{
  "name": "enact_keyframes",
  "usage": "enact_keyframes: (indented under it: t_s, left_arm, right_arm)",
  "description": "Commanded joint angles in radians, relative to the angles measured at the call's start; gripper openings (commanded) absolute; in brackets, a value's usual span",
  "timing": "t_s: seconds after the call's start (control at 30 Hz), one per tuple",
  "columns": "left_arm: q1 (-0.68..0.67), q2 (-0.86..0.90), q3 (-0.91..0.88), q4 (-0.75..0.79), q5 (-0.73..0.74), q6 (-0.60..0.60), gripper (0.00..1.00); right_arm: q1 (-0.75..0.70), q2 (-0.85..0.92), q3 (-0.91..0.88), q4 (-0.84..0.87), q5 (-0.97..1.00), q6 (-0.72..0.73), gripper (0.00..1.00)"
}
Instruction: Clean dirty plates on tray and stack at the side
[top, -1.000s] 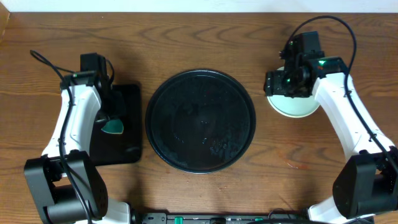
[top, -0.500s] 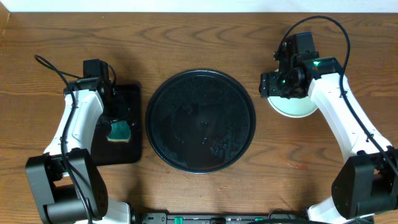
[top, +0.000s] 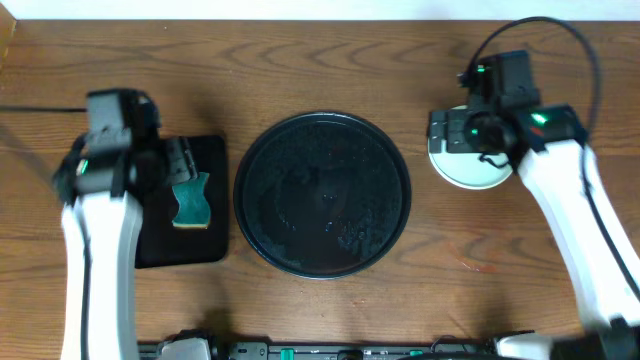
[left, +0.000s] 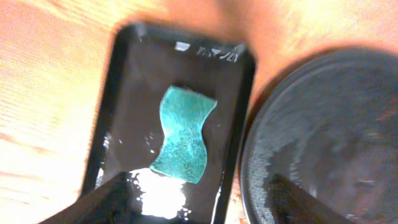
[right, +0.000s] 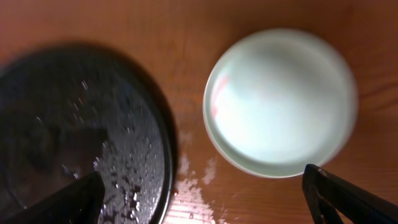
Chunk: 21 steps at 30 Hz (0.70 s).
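The round black tray (top: 322, 193) lies wet and bare of plates at the table's middle. To its right, on the wood, sit the plates (top: 470, 172); a pale mint one (right: 280, 102) is on top with a faint pink smear near its left rim, and a second rim shows under it. My right gripper (top: 455, 135) hovers open over their near edge, nothing between its fingers (right: 208, 205). A teal sponge (left: 182, 143) lies loose on the rectangular black tray (left: 118, 93). Above it my left gripper (left: 199, 208) stands open and holds nothing.
The rectangular tray (top: 185, 205) sits close against the round tray's left rim (left: 323, 137). Water glistens on the wood (right: 199, 186) between the round tray (right: 81, 124) and the plates. Bare tabletop (top: 480, 270) lies in front of the plates.
My left gripper opened, left the sponge on the rectangular tray and lifted away. My right gripper opened wider and rose above the plates.
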<state>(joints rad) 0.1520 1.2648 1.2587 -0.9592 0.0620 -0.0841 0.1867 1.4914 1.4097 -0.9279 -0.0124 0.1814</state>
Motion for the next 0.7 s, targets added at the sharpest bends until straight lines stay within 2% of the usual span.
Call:
enact_keyframes:
  t_s: [0.0, 0.2, 0.3, 0.67]
  left_arm:
    - [-0.002, -0.186, 0.019, -0.013, 0.010, 0.001, 0.78]
    - [-0.002, -0.420, 0.019, -0.013, 0.010, 0.001, 0.78]
    - [-0.002, -0.480, 0.019, -0.013, 0.010, 0.001, 0.79]
    - [-0.002, -0.523, 0.019, -0.013, 0.009, 0.001, 0.79]
  right_arm:
    - [0.007, -0.157, 0.032, 0.010, 0.107, -0.003, 0.99]
    - [0.007, -0.369, 0.032, 0.017, 0.136, -0.003, 0.99]
    - [0.007, -0.423, 0.032, 0.011, 0.136, -0.003, 0.99]
    - [0.007, -0.473, 0.032, -0.069, 0.135, -0.003, 0.99]
